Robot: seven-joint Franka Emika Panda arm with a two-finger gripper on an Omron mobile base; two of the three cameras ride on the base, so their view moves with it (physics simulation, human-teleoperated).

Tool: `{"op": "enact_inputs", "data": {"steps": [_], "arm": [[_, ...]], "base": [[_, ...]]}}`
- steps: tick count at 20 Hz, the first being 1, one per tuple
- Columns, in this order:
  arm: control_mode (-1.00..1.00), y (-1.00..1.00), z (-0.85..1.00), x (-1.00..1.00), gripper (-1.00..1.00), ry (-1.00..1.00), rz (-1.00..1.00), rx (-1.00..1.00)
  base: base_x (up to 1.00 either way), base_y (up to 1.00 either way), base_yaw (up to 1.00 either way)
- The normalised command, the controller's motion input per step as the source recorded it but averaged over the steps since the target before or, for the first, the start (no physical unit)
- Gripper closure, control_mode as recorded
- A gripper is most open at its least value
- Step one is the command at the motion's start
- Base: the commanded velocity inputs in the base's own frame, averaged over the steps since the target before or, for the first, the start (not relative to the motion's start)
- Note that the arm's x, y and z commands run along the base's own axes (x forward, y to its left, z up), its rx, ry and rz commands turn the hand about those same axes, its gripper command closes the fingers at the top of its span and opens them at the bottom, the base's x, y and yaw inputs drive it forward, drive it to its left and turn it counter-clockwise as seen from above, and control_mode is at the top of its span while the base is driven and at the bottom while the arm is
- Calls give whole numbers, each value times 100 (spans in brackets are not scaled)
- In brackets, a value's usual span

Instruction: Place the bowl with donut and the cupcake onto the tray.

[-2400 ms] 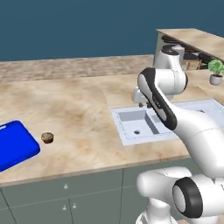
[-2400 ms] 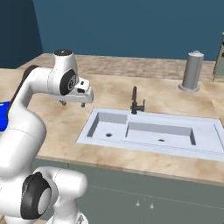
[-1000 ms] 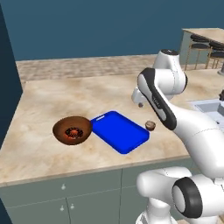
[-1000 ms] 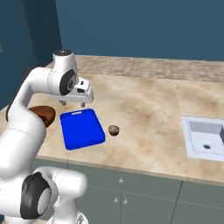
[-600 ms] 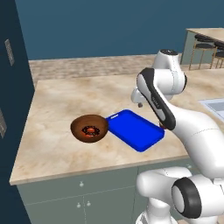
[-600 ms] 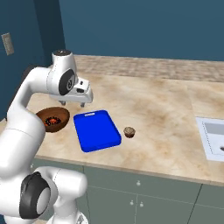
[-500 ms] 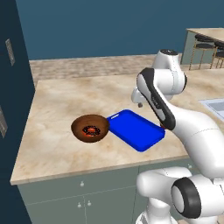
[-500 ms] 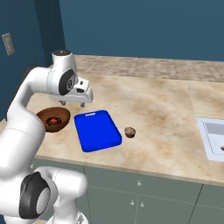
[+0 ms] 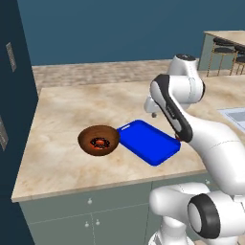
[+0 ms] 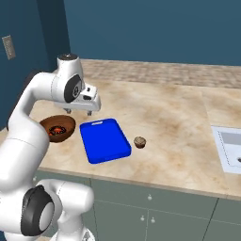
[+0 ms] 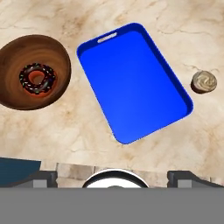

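From the left base camera I see the bowl [image 9: 98, 140] sitting on the counter [image 9: 62, 158] just beside the short end of the tray [image 9: 149, 142], close enough that their rims look nearly touching, though I cannot tell whether they meet. The donut [image 9: 100, 142] lies inside the bowl. My arm's elbow stands in front of the tray's far side, so I leave the ground behind it unjudged here.

From the right base camera the layout reads more plainly: the bowl is to the left of the tray, the cupcake [image 10: 140, 142] stands on the bare counter just off the tray's right edge, and the tray lies between them with nothing on it. The gripper [image 10: 81, 111] hangs above the counter near the tray's far end and the bowl, carrying nothing. I judge neither item is placed yet.

From the hand camera I look straight down. The tray lies at a slant with its handle slot toward the top, the bowl with its donut is at the left, and the cupcake is at the right, apart from the rim. The two fingertips [image 11: 41, 176] stand far apart at the bottom, fully spread and empty. I read this high, centred pose as a survey before choosing a first grasp, probably the bowl's rim.
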Motion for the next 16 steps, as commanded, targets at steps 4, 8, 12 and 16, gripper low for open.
{"op": "enact_inputs", "data": {"steps": [4, 8, 12, 16], "arm": [[-100, -31, -1, 0, -100, 0, -4, 0], [-100, -49, -1, 0, -100, 0, -4, 0], [-100, -45, -7, 5, -100, 0, -5, 0], [-100, -43, -12, 15, -100, 0, -9, 0]], "base": [[0, 0, 0], [0, 0, 0], [0, 0, 0], [0, 0, 0]]}}
